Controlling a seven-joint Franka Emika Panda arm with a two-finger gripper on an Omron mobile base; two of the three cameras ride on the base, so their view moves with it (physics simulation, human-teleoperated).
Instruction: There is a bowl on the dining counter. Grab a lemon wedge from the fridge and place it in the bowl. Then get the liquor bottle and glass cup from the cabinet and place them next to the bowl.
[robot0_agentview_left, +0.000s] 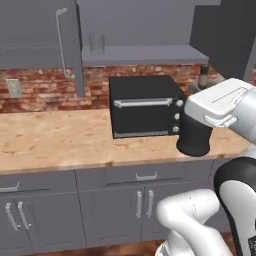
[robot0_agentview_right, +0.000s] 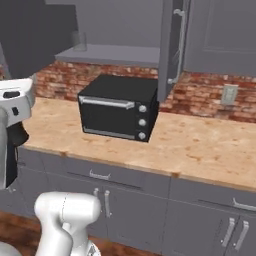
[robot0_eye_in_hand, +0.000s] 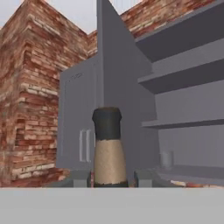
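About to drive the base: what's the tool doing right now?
Tool: closed on the liquor bottle, neck between its fingertips.

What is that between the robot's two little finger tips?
In the hand view, the liquor bottle stands between the gripper fingertips: tan neck, dark cap.

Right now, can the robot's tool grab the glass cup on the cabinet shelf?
Probably not yet. The tool is shut on the bottle, so it is full. The cup stands free on the open shelf.
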